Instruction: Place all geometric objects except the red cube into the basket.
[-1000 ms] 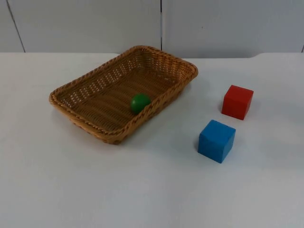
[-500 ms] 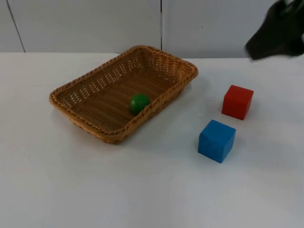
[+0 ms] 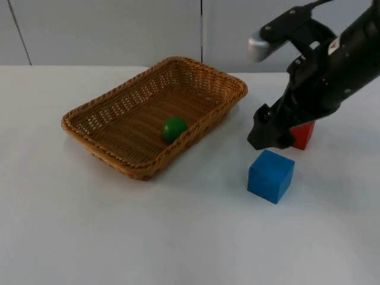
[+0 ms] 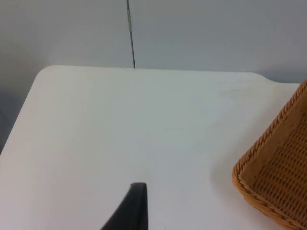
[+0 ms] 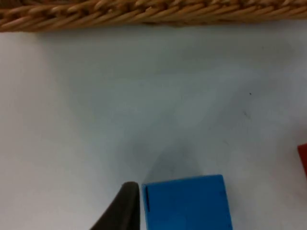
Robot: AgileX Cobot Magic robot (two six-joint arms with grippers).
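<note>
Top view: the right claw [image 3: 270, 135] is hanging just above the blue cube [image 3: 271, 176], the cube lying at about six o'clock from its tip; how far its fingers are parted cannot be made out. The right arm is slanting down from two o'clock, covering part of the red cube [image 3: 303, 136]. The green ball [image 3: 174, 128] is lying inside the wicker basket [image 3: 113, 101], at nine o'clock from the claw. The left claw [image 4: 130, 211] is waiting over bare worktop [image 3: 119, 237] near the basket's corner.
</note>
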